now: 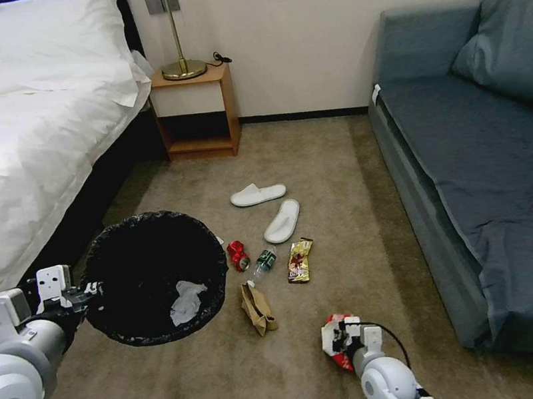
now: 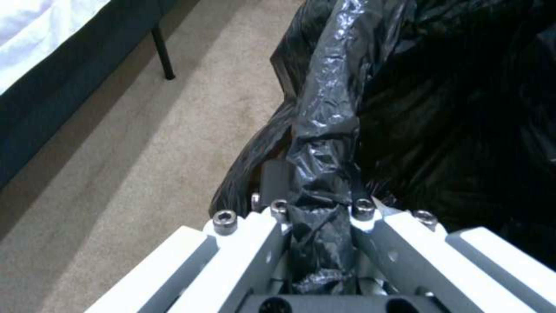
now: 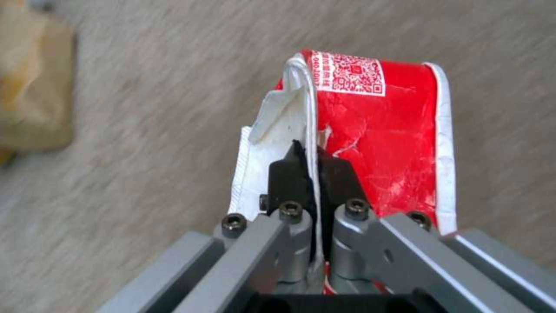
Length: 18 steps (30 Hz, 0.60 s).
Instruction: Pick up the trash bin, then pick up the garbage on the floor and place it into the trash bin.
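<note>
The red-white wrapper [image 3: 376, 143] is pinched between the closed fingers [image 3: 289, 178] of the right gripper [image 1: 344, 342], low over the carpet. The trash bin [image 1: 155, 278] is held up beside the bed, its rim clamped by the left gripper [image 2: 317, 204]; one tissue [image 1: 185, 301] lies inside. Carrying the wrapper over the rim is judged the next requirement. The clamped liner is confirmed in the left wrist view, the spacing in the head view.

The black bag [image 2: 330, 130] hides the left tool's [image 2: 316, 191] fingertips; the sofa [image 1: 489, 157] runs off frame.
</note>
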### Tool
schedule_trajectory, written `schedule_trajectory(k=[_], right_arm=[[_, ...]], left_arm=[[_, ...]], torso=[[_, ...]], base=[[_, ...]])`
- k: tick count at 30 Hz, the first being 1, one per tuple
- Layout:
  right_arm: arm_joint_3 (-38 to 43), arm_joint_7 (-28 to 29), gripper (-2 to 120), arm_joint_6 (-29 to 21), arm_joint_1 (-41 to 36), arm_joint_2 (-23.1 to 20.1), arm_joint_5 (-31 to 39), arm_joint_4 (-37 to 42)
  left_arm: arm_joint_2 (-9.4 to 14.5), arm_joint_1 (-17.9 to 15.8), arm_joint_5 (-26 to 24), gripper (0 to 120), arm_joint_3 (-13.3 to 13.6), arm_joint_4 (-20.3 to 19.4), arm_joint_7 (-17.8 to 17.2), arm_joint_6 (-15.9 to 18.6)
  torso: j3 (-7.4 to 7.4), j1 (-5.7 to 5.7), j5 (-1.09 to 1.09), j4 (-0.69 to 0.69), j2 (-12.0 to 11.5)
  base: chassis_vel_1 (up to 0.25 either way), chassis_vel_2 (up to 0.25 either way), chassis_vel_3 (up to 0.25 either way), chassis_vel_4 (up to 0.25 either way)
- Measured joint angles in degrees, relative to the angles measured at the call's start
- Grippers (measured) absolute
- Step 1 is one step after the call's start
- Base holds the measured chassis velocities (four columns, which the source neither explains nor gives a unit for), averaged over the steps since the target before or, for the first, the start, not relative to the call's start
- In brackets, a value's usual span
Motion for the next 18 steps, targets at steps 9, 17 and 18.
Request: schedule_trajectory(k=[9, 17, 18], right_arm=[[6.5, -1.7, 0, -2.0, -2.8, -4.2, 4.4, 16.4], [8.6, -8.4, 0, -4.3, 2.1, -15.7, 10.7, 27.5], [8.6, -8.4, 0, -4.3, 2.1, -15.7, 10.7, 27.5]], left_arm=[[1.0, 0.2, 0.1, 2, 1.1, 0.0, 0.9, 0.0], [1.3, 0.5, 0.5, 2, 2.3, 0.4, 1.3, 0.0], [1.3, 0.5, 0.5, 2, 2.3, 0.4, 1.3, 0.0]], torso=[[0.00, 0.00, -0.01, -0.01, 0.0], [0.00, 0.00, 0.01, -0.01, 0.0], [0.00, 0.00, 0.01, -0.01, 0.0]], base=[[0.000, 0.000, 0.000, 0.000], [0.000, 0.000, 0.000, 0.000], [0.000, 0.000, 0.000, 0.000]])
